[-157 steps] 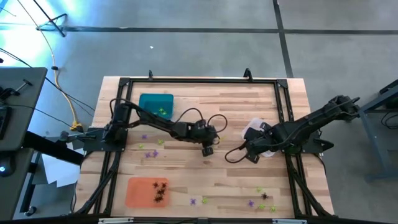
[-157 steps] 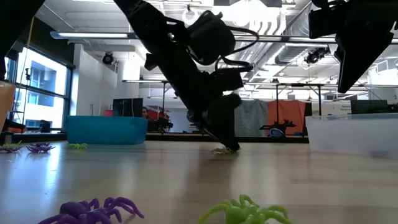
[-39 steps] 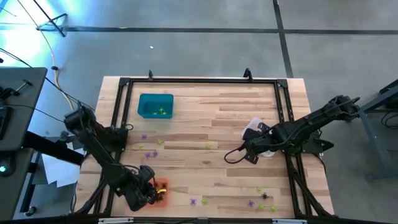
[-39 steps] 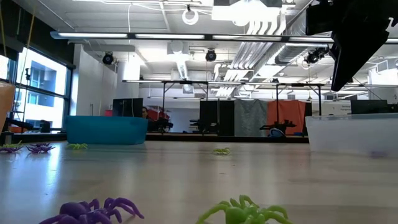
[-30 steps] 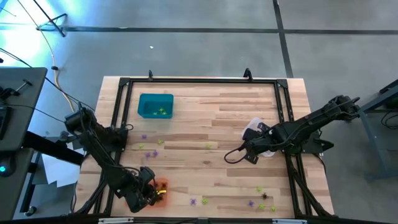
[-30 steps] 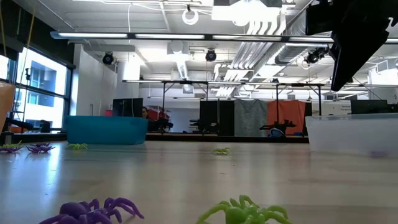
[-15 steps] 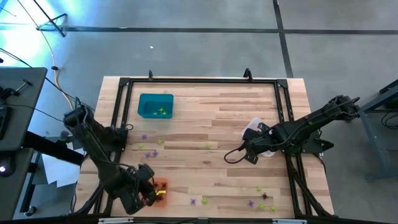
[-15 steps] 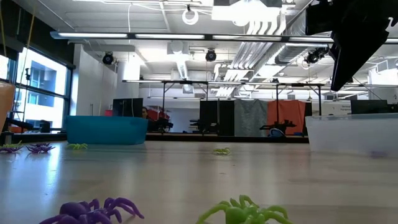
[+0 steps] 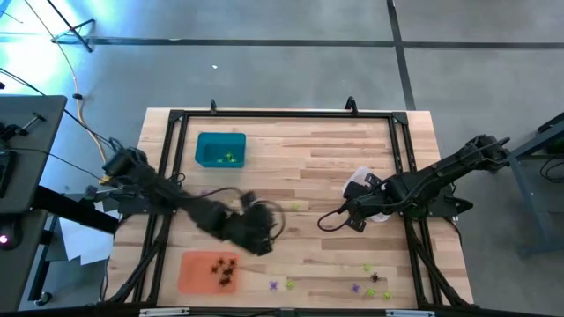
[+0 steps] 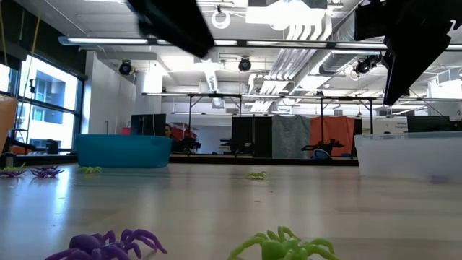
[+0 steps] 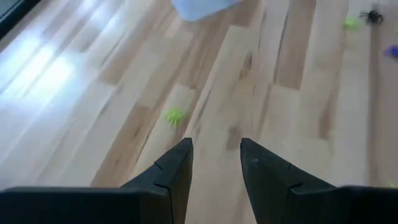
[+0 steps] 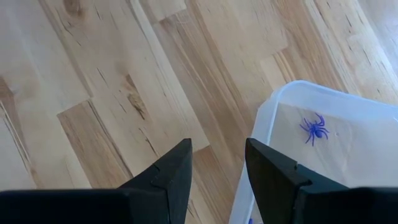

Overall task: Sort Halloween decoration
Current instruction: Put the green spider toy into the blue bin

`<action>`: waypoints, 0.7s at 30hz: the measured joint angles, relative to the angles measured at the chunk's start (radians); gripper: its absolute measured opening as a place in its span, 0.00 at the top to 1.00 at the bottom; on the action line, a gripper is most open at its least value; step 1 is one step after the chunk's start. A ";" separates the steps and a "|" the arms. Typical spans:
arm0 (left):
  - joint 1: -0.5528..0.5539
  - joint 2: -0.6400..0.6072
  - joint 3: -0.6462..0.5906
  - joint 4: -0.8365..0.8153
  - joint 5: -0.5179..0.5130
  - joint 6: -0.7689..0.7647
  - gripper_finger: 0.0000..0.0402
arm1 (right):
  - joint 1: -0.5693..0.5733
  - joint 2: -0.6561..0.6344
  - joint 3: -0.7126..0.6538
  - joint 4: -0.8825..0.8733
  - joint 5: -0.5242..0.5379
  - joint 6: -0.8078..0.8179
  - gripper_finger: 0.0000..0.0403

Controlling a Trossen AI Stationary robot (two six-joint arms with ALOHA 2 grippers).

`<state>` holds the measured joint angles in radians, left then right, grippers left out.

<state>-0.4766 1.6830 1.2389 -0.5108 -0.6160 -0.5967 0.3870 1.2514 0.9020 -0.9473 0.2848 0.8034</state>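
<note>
Starting at the left, a teal rectangular plastic tray [image 9: 220, 149] holds yellow-green plastic spiders [image 9: 231, 158], and an orange rectangular tray [image 9: 208, 269] near the front edge holds black plastic spiders [image 9: 225, 271]. Purple spiders [image 9: 205, 194] lie loose between the two trays. Above mid-table hangs the left gripper [image 11: 216, 148], jaws apart and empty, a loose yellow-green spider [image 11: 175, 116] on the wooden table [image 9: 317, 158] just ahead. Further right, the right gripper [image 12: 217, 153] hovers beside a clear plastic tray [image 12: 273, 107] containing purple spiders [image 12: 314, 129], its jaws apart and empty.
</note>
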 joint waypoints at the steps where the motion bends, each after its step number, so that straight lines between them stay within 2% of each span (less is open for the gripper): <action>1: 0.030 0.019 -0.011 0.047 0.031 0.046 0.70 | 0.000 0.000 0.000 0.000 0.000 0.000 0.64; 4: 0.110 0.093 -0.021 0.167 0.134 0.152 0.70 | 0.000 0.000 0.000 0.004 0.000 0.000 0.64; 9: 0.202 0.201 -0.023 0.293 0.198 0.265 0.70 | 0.000 0.000 0.000 0.008 0.000 0.000 0.64; 11: 0.232 0.234 -0.023 0.336 0.225 0.275 0.70 | 0.000 0.000 0.000 0.008 0.000 0.000 0.64; 21: 0.314 0.311 -0.023 0.347 0.269 0.240 0.70 | 0.000 0.000 0.000 0.016 0.000 0.000 0.64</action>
<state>-0.1623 1.9936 1.2163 -0.1642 -0.3471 -0.3563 0.3870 1.2514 0.9020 -0.9317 0.2844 0.8034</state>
